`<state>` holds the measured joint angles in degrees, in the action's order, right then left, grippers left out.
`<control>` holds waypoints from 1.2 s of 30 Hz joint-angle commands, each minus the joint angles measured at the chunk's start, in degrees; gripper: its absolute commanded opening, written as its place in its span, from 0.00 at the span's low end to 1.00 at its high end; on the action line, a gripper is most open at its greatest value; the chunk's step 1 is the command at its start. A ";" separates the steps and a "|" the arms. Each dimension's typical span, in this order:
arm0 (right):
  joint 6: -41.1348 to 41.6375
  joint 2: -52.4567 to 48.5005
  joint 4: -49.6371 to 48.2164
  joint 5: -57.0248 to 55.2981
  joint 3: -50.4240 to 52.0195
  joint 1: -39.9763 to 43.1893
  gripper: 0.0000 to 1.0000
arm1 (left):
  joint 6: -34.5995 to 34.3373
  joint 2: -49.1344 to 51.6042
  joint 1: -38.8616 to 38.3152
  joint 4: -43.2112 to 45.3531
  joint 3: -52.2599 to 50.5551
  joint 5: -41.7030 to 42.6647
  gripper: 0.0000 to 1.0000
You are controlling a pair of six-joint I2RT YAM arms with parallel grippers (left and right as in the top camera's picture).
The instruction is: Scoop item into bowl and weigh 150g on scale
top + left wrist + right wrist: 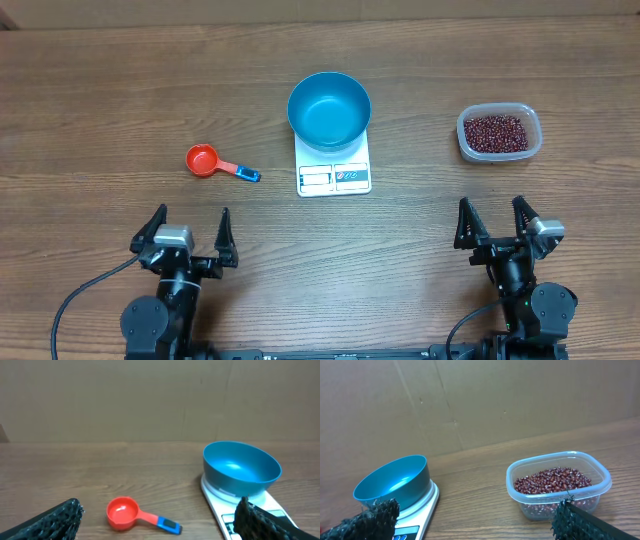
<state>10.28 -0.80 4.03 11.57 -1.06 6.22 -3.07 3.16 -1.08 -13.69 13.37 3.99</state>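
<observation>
Both pincers well above near table edge, well apart from objects: left gripper (192,212) spread wide, nothing between fingers; right gripper (490,202) likewise wide, holding nothing. Blue bowl (329,108) sits on white scale (334,176), covering its rear part; display digits too small to read. Red-brown beans (495,131) heaped in clear tub (463,143), right of scale, apart from it. Red scoop (203,160), blue handle tip, lies left of scale on wooden table (100,100). Left wrist view: scale front cut off by frame, partly behind finger. Right wrist view: tub's near wall partly behind finger.
</observation>
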 commanded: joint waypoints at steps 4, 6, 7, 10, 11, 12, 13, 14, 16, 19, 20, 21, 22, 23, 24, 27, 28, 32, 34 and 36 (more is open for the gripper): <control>-0.11 0.63 -0.33 -0.61 0.61 -0.48 1.00 | -0.85 8.09 0.33 0.17 3.82 -0.57 1.00; -0.11 0.63 -0.33 -0.61 0.61 -0.48 1.00 | -0.83 11.10 0.33 0.17 5.38 -0.59 1.00; -0.11 0.63 -0.33 -0.61 0.61 -0.48 1.00 | -0.81 12.55 0.33 0.17 6.12 -0.59 1.00; -0.11 0.63 -0.33 -0.61 0.61 -0.48 1.00 | -0.81 19.08 0.33 -0.07 9.73 -0.59 1.00; -0.11 0.63 -0.33 -0.61 0.61 -0.48 1.00 | -0.83 21.27 0.33 -0.81 11.23 -0.61 1.00; -0.11 0.63 -0.33 -0.61 0.61 -0.48 1.00 | -0.81 22.58 0.33 -1.33 12.20 -0.61 1.00; -0.11 0.63 -0.33 -0.61 0.61 -0.48 1.00 | -0.81 23.98 0.33 -1.68 13.20 -0.61 1.00; -0.11 0.63 -0.33 -0.61 0.61 -0.48 1.00 | -0.81 25.88 0.33 -1.99 14.51 -0.59 1.00; -0.11 0.63 -0.33 -0.61 0.61 -0.48 1.00 | -0.81 28.04 0.33 -1.95 15.58 -0.57 1.00; -0.11 0.63 -0.31 -0.61 0.61 -0.48 1.00 | -0.81 29.35 0.31 -2.08 15.74 -0.55 1.00; -0.11 0.63 -0.33 -0.61 0.61 -0.48 1.00 | -0.81 29.53 0.31 -2.38 15.74 -0.52 1.00; -0.11 0.63 -0.33 -0.61 0.61 -0.48 1.00 | -0.81 29.59 0.31 -2.78 15.74 -0.55 1.00; -0.11 0.63 -0.33 -0.61 0.61 -0.48 1.00 | -0.81 29.59 0.33 -2.84 15.72 -0.55 1.00; -0.11 0.63 -0.33 -0.61 0.61 -0.48 1.00 | -0.81 29.59 0.31 -2.82 15.74 -0.55 1.00; -0.11 0.63 -0.33 -0.61 0.61 -0.48 1.00 | -0.81 29.59 0.33 -2.82 15.74 -0.55 1.00; -0.11 0.63 -0.33 -0.61 0.61 -0.48 1.00 | -0.81 29.77 0.33 -2.78 15.72 -0.57 1.00; -0.11 0.63 -0.33 -0.61 0.61 -0.48 1.00 | -0.81 29.79 0.31 -2.80 15.72 -0.57 1.00; -0.11 0.63 -0.33 -0.61 0.61 -0.48 1.00 | -0.83 29.79 0.31 -2.80 15.72 -0.26 1.00; -0.11 0.63 -0.33 -0.61 0.61 -0.48 1.00 | -0.81 29.79 0.33 -3.21 15.72 1.99 1.00; -0.11 0.63 -0.33 -0.61 0.61 -0.48 1.00 | -1.01 29.83 0.33 -3.17 15.72 1.99 1.00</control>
<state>10.28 -0.73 4.03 11.55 -1.06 6.22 -3.09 32.80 -1.08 -16.86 27.59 4.49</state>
